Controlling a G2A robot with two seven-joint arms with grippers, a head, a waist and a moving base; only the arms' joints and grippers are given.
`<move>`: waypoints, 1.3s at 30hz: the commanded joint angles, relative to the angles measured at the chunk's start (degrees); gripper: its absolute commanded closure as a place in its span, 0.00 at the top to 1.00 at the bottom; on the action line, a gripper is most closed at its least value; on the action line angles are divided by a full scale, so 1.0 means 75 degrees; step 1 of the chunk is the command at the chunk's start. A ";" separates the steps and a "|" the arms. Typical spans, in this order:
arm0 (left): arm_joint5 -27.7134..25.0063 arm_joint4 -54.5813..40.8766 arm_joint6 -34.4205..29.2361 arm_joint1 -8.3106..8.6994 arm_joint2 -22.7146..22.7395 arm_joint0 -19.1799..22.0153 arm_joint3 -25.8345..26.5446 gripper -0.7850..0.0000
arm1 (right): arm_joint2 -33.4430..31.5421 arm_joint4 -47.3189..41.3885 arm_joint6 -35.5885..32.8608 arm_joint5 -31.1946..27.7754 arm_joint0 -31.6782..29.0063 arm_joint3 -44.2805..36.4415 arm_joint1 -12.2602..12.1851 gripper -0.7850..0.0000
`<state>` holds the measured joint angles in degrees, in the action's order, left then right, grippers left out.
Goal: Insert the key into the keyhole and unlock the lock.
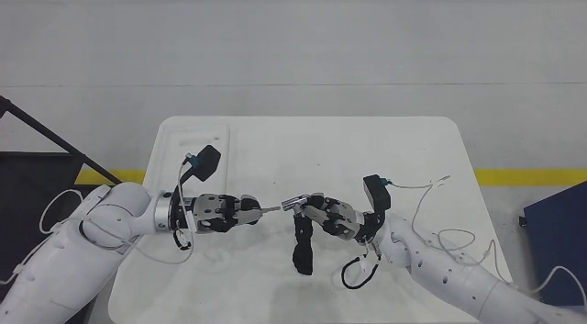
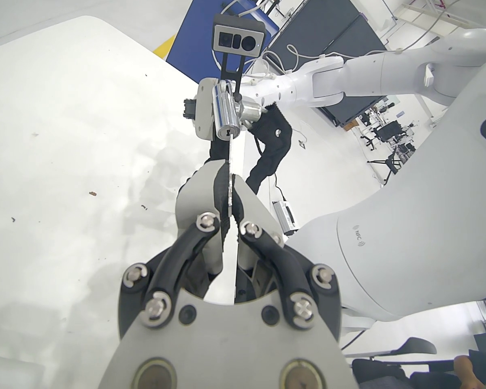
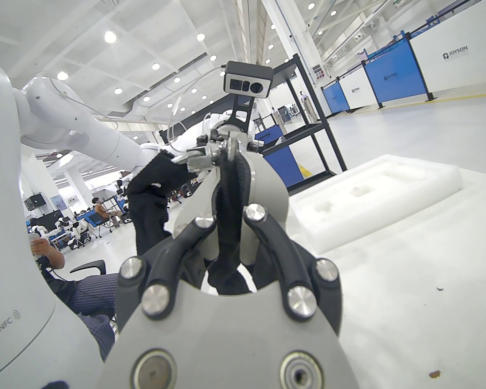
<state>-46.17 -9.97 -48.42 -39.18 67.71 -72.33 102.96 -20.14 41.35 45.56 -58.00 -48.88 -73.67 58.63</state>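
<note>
Over the middle of the white table (image 1: 385,159), my left gripper (image 1: 253,210) (image 2: 228,172) is shut on a flat metal key (image 2: 229,180) (image 1: 270,206). The key's blade points at the chrome lock (image 2: 225,110) (image 1: 293,202), and its tip is just short of the keyhole in the lock's end face. Facing it, my right gripper (image 1: 312,208) (image 3: 228,156) is shut on the lock (image 3: 197,159), holding it above the table. A black fabric strap (image 1: 302,252) (image 2: 270,143) (image 3: 152,192) hangs from the lock down to the table.
A white foam tray (image 3: 389,180) (image 1: 197,140) with moulded recesses lies at the table's far left corner. Loose cables trail off the right arm near the table's right edge (image 1: 431,186). Small dark specks dot the tabletop (image 2: 92,193).
</note>
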 commanded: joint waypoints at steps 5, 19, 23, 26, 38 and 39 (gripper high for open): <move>0.0037 0.0012 0.0016 -0.0035 -0.0022 0.0010 0.0004 0.00 | 0.0000 0.0000 0.0000 0.0000 0.0000 0.0000 0.0000 0.00; 0.0178 0.0076 -0.0011 -0.0121 -0.0092 0.0086 -0.0044 0.00 | 0.0000 0.0000 0.0000 0.0000 0.0000 0.0000 0.0000 0.00; 0.0206 0.0090 0.0003 -0.0146 -0.0109 0.0103 -0.0067 0.00 | 0.0000 0.0000 0.0000 0.0000 0.0000 0.0000 0.0000 0.00; 0.0228 0.0090 0.0019 -0.0163 -0.0112 0.0113 -0.0091 0.00 | 0.0000 0.0000 0.0000 0.0000 0.0000 0.0000 0.0000 0.00; 0.0315 0.0086 -0.0004 -0.0215 -0.0070 0.0127 -0.0156 0.00 | 0.0000 0.0000 0.0000 0.0000 0.0000 0.0000 0.0000 0.00; 0.0326 0.0096 -0.0027 -0.0218 -0.0073 0.0124 -0.0158 0.00 | 0.0000 0.0000 0.0000 0.0000 0.0000 0.0000 0.0000 0.00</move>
<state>-43.80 -9.33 -48.47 -40.79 67.17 -71.38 101.78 -20.14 41.35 45.56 -58.00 -48.88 -73.67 58.63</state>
